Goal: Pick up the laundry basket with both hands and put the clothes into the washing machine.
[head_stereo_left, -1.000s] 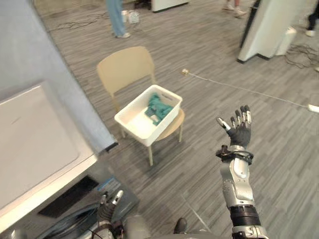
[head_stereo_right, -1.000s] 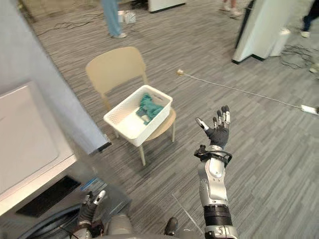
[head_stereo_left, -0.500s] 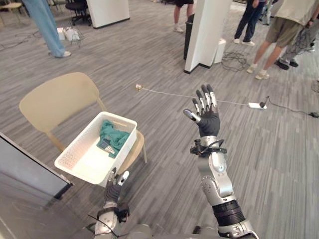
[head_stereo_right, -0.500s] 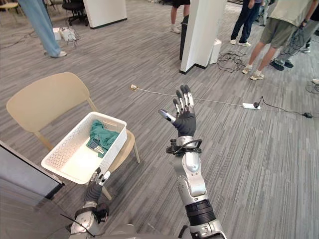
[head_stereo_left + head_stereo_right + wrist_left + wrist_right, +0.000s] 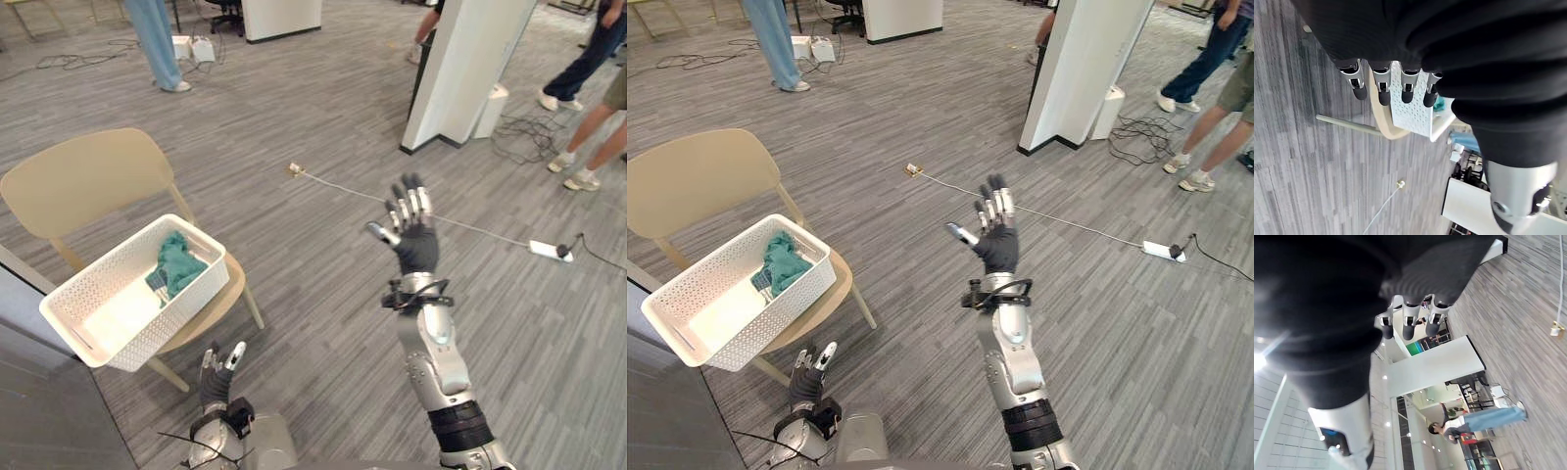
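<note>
Right, I have the right hand (image 5: pixel 415 245) lifted in open air over the floor (image 5: pixel 323 127), its fingers straight and spread with the thumb out to one side, and it holds nothing. In its own wrist view the fingers (image 5: pixel 1409 320) stand in a straight row. The left hand (image 5: pixel 217 377) sits low, fingers relaxed and apart, also holding nothing; from its wrist view the fingertips (image 5: pixel 1381 90) point toward the laundry basket (image 5: pixel 1418 107), with a gap between them and it.

The laundry basket is white and perforated, and it rests tilted on the seat of a tan chair (image 5: pixel 83 181), ahead of the left hand and a little to its left, near but not touching. From the right hand it lies well apart, far to the left. The clothes (image 5: pixel 176 266), a teal bundle, lie inside the basket at its right end.

Just beyond the right hand a white cable (image 5: pixel 470 230) crosses the floor to a power strip (image 5: pixel 545 250) on that hand's right. Farther ahead of it stands a white pillar (image 5: pixel 470 69). A person's legs in jeans (image 5: pixel 157 39) show far beyond the chair
</note>
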You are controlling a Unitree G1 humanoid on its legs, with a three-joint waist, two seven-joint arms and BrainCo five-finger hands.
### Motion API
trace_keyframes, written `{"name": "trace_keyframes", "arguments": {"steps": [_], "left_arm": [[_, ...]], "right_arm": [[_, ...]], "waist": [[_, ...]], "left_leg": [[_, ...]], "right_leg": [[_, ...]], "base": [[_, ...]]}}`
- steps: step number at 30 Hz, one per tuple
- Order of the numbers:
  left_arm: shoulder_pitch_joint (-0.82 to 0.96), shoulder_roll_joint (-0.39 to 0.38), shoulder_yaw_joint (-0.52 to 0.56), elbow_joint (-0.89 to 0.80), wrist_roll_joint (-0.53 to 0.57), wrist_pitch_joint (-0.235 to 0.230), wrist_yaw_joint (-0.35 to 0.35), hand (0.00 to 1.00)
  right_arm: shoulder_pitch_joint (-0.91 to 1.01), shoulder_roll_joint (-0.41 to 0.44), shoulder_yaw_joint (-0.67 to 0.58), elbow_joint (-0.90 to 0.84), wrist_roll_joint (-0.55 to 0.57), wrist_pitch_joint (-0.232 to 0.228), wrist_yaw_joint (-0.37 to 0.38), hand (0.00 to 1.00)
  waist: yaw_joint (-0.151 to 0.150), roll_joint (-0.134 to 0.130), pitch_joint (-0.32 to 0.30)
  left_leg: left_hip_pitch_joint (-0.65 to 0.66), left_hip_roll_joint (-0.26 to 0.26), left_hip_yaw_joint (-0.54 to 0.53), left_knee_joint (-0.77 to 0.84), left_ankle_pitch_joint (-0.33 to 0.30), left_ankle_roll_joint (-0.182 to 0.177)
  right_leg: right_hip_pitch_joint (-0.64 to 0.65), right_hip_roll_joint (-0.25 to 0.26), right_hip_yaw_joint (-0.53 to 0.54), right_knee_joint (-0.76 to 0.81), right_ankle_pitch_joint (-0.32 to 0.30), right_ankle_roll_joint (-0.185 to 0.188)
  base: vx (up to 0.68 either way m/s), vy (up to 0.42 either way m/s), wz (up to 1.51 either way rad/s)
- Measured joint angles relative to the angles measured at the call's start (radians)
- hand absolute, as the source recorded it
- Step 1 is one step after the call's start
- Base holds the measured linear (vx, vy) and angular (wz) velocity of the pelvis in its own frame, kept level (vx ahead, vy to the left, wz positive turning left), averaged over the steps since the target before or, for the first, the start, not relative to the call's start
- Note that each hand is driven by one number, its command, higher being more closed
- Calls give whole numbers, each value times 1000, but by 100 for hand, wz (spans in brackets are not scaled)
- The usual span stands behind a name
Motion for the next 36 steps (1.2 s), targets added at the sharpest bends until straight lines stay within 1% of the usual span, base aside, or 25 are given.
{"name": "trace_keyframes", "arguments": {"steps": [2,3,4,5,6,7,8,9,12,14,16,17,18,19,20,21,22,23,24,26,28,30,31,34,36], "left_arm": [[-40,-1,0,1,1,-1,-15,0],[-47,-1,0,2,2,0,-15,0],[-60,-1,0,4,5,1,-17,0],[-66,-1,2,5,10,2,-17,0],[-67,2,7,6,13,2,-17,0],[-72,9,9,18,25,2,-17,0],[-83,24,13,31,33,4,-17,0],[-88,28,27,41,40,8,-15,0],[-63,38,31,41,39,14,-14,0],[-62,56,14,41,40,17,-13,0],[-63,75,2,41,44,18,-13,0],[-67,82,0,45,51,19,-16,0],[-70,83,-1,55,53,21,-17,0],[-78,86,-2,76,58,25,-18,0],[-78,91,-3,84,60,26,-20,0],[-80,102,-8,90,61,26,-22,0],[-89,118,-10,98,67,26,-31,0],[-111,113,-9,124,70,30,-32,0],[-111,107,-8,123,71,30,-32,0],[-113,71,-8,132,74,31,-35,0],[-151,29,-14,154,74,31,-42,0],[-172,24,-45,158,75,31,-59,0],[-167,23,-47,149,75,28,-62,0],[-169,56,-40,158,77,33,-74,0],[-161,81,-28,157,78,33,-73,0]], "right_arm": [[-8,-64,-41,-11,-81,9,1,0],[-14,-79,-49,-9,-101,14,0,0],[-35,-104,-58,3,-139,26,0,0],[-56,-113,-63,19,-164,35,0,0],[-103,-119,-68,70,-199,47,-1,0],[-136,-117,-67,114,-224,54,-1,0],[-149,-114,-62,133,-240,57,0,0],[-188,-110,-33,177,-262,63,3,0],[-214,-86,70,207,-310,78,47,0],[-210,-50,123,210,-320,78,77,0],[-207,-41,157,215,-321,75,91,0],[-197,-39,163,215,-320,73,97,0],[-182,-40,164,216,-320,73,106,0],[-147,-41,169,215,-319,74,111,0],[-125,-40,174,214,-319,74,113,0],[-101,-34,177,215,-316,75,116,0],[-78,-24,181,215,-313,77,119,0],[-76,-26,191,219,-307,77,120,0],[-77,-33,199,222,-300,79,123,0],[-70,-43,219,218,-273,78,126,0],[-62,-75,214,218,-273,78,125,0],[-54,-78,208,216,-280,78,114,0],[-64,-74,220,209,-295,78,108,0],[-85,-46,260,208,-322,80,109,0],[-140,-42,298,228,-348,80,111,0]], "waist": [[3,5,-3],[4,3,-4],[4,-4,-4],[4,-10,0],[9,-12,-2],[6,-50,-2],[11,-71,-4],[26,-87,-2],[33,-83,1],[30,-60,18],[7,-60,18],[-15,-65,18],[-22,-70,17],[-24,-83,10],[-24,-96,6],[-23,-119,6],[-19,-154,15],[-14,-156,34],[-9,-148,40],[-15,-129,61],[-19,-115,108],[-17,-114,113],[-15,-103,115],[-15,-117,129],[-8,-109,142]], "left_leg": [[-13,-6,263,-178,-11,-11],[-12,-17,337,-236,-11,-11],[-7,-57,479,-346,-10,-10],[6,-86,541,-411,-9,-6],[55,-149,629,-548,-40,65],[96,-210,623,-616,-65,176],[101,-223,613,-623,-73,190],[117,-227,581,-621,-94,201],[213,-215,483,-612,-130,152],[293,-214,404,-647,-131,127],[337,-232,315,-713,-108,90],[339,-251,241,-742,-95,73],[337,-269,192,-759,-89,64],[334,-300,138,-787,-77,44],[328,-320,107,-802,-68,32],[321,-346,69,-813,-60,20],[298,-380,10,-800,-55,12],[272,-379,-47,-764,-62,-5],[254,-373,-68,-757,-55,-16],[210,-352,-127,-740,-40,-54],[172,-324,-75,-644,-40,-115],[148,-243,83,-629,-63,-80],[159,-190,131,-678,-30,-56],[140,-205,132,-644,-39,-50],[140,-207,117,-618,-39,-49]], "right_leg": [[52,30,-87,-74,0,0],[56,34,-109,-87,-2,-2],[60,37,-148,-102,-8,-4],[64,36,-162,-105,-13,-4],[85,41,-188,-105,-25,8],[112,39,-215,-105,-32,19],[116,32,-225,-90,-31,19],[93,10,-230,30,-34,23],[-59,-75,-171,615,-29,36],[-163,-67,-95,792,-35,25],[-249,-50,-43,727,-37,21],[-291,-49,-16,606,-37,21],[-317,-50,26,494,-36,20],[-331,-50,89,304,-18,31],[-333,-52,120,199,12,43],[-339,-59,155,82,76,45],[-349,-63,189,-24,194,40],[-328,-55,173,-61,278,-6],[-328,-43,162,-81,298,-18],[-312,-30,91,-119,303,-27],[-260,-38,52,-121,296,-37],[-243,-37,33,-111,271,-42],[-242,-25,39,-90,220,-20],[-258,-41,46,-78,205,-11],[-258,-44,50,-67,203,-7]], "base": [[338,-209,105],[355,-169,109],[293,-112,85],[380,-115,95],[412,-97,104],[427,-109,109],[561,-115,102],[555,-62,67],[467,-32,70],[415,-104,112],[287,-89,148],[292,-119,184],[346,-169,200],[286,-147,159],[317,-180,155],[289,-212,155],[410,-355,181],[327,-291,139],[247,-205,107],[181,-120,79],[97,-58,86],[11,14,48],[20,56,-9],[-21,97,-8],[-48,49,1]]}}
